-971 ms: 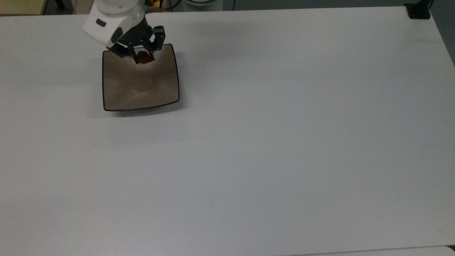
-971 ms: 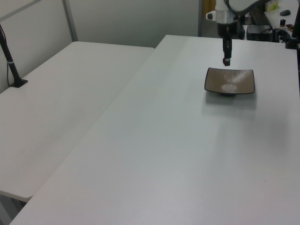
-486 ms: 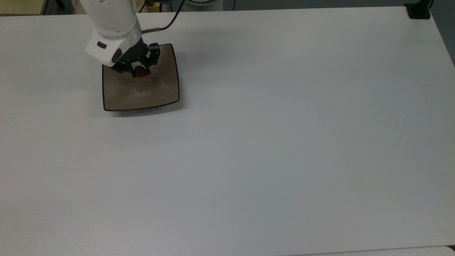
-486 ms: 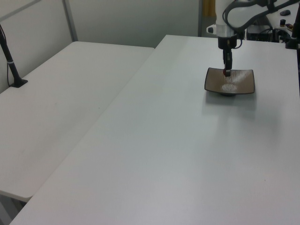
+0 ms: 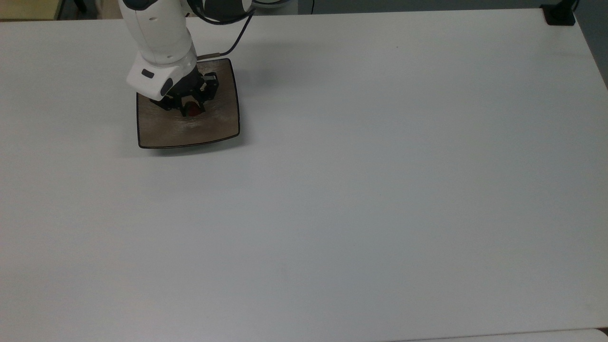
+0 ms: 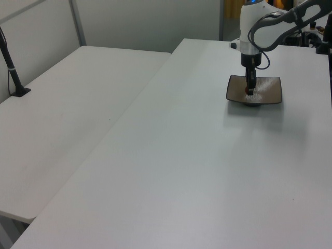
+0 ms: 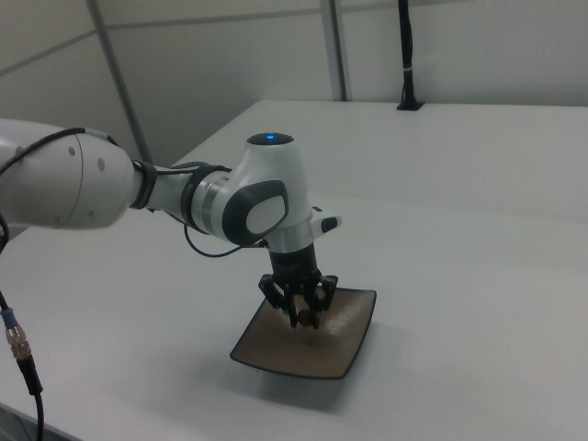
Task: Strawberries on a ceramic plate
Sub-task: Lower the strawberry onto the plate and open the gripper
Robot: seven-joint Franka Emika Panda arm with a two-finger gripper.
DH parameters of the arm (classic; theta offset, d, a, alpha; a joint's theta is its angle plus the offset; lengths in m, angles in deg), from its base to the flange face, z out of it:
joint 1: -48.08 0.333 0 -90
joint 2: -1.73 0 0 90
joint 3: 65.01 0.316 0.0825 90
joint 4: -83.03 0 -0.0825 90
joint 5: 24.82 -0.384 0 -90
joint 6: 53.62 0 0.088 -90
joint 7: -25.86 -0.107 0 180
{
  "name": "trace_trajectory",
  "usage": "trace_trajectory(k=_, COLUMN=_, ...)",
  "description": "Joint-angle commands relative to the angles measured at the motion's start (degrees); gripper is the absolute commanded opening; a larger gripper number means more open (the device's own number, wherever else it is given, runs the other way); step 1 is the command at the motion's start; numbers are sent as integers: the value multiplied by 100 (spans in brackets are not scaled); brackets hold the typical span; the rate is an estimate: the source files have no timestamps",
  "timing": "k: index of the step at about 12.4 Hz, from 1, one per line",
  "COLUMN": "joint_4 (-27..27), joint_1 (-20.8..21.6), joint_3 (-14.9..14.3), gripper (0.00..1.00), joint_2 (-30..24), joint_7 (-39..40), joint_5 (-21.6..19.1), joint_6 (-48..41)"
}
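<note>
Strawberry (image 5: 193, 109) in gripper (image 5: 192, 110) grasp, low over ceramic plate (image 5: 161, 130).

Even soft overhead light, faint shadows, mild glare on ceramic plate (image 5: 218, 124)

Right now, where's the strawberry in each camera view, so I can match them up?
Top view: the strawberry is upper left, between the fingers of the gripper, over the ceramic plate.
Left view: upper right, a red speck at the gripper tip over the plate.
Right view: lower centre, over the plate's middle.
Shared landmark: the square tan plate.
</note>
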Motion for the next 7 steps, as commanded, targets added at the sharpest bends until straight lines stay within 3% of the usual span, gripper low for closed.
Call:
trace_trajectory(k=1, joint_4=-164, joint_1=23, joint_3=2, gripper=100, joint_2=-128, joint_7=64, joint_5=66, joint_6=128)
trace_trajectory(k=6, joint_4=-24, joint_1=41, joint_3=28, gripper=100, joint_2=-268, joint_7=-103, joint_5=14, joint_6=-91)
trace_trajectory(k=7, joint_4=220, joint_1=50, joint_3=55, gripper=100, joint_2=-408, joint_7=-277, joint_5=-13, joint_6=-475)
